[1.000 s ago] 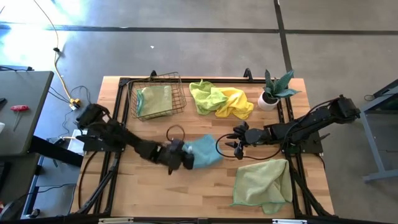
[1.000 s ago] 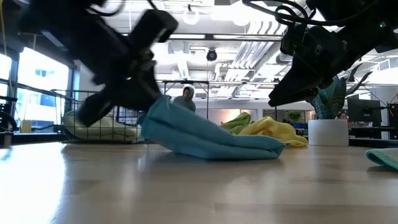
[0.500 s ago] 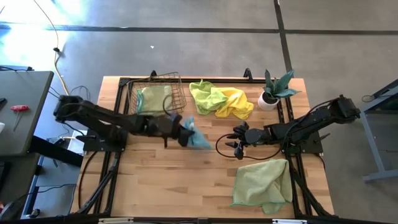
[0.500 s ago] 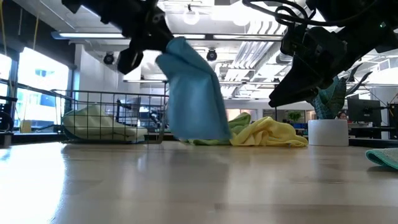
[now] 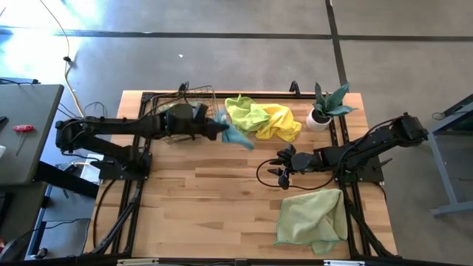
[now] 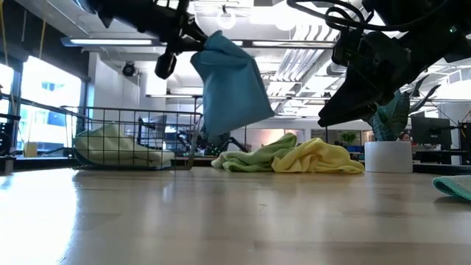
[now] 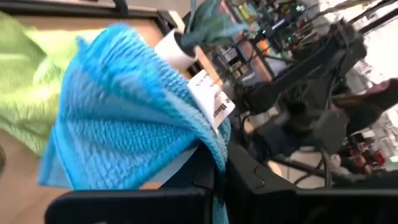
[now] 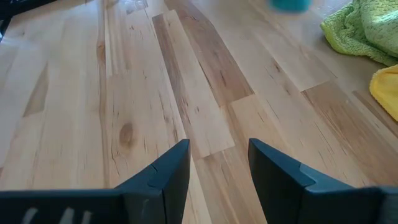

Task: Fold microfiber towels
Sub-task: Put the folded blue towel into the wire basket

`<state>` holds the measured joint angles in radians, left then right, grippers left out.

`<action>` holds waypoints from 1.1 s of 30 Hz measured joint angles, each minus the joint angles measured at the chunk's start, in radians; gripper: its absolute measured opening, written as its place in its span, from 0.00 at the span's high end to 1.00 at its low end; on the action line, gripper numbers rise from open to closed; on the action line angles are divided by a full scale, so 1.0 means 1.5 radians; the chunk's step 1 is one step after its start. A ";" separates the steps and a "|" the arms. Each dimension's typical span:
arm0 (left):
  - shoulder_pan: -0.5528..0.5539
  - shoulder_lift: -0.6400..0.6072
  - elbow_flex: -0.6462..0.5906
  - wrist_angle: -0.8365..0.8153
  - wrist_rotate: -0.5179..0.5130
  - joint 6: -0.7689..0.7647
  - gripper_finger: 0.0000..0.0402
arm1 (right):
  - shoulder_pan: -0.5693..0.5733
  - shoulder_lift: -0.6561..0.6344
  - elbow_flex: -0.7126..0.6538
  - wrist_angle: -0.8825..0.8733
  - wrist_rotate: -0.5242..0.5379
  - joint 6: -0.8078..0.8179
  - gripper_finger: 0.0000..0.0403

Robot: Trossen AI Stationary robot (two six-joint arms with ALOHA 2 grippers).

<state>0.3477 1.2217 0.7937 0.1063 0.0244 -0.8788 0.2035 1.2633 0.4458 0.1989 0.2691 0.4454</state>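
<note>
Since a second ago the blue towel (image 5: pixel 235 135) has been carried from table centre toward twelve o'clock, clamped in the closed left gripper (image 5: pixel 219 127) and hanging off the table beside the wire basket (image 5: pixel 209 97), which holds a sage towel (image 6: pixel 118 144). At three o'clock, the right gripper (image 5: pixel 283 168) is held parted, empty.
</note>
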 joint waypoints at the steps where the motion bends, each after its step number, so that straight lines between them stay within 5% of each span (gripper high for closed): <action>1: 0.018 0.000 0.000 0.004 0.014 0.002 0.99 | 0.000 0.000 0.000 0.000 0.000 0.000 0.62; 16: 0.268 0.021 0.092 0.037 0.224 0.149 0.98 | 0.000 0.000 0.000 0.000 0.000 0.000 0.62; 26: 0.369 0.087 0.119 -0.096 0.291 0.237 0.98 | 0.000 0.000 0.000 0.000 0.000 0.000 0.62; 33: 0.406 0.090 0.119 -0.304 0.289 0.326 0.98 | 0.000 0.000 0.000 0.000 0.000 0.000 0.62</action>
<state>0.9566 1.3564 0.9718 -0.3495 0.4581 -0.3903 0.2035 1.2633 0.4458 0.1989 0.2695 0.4453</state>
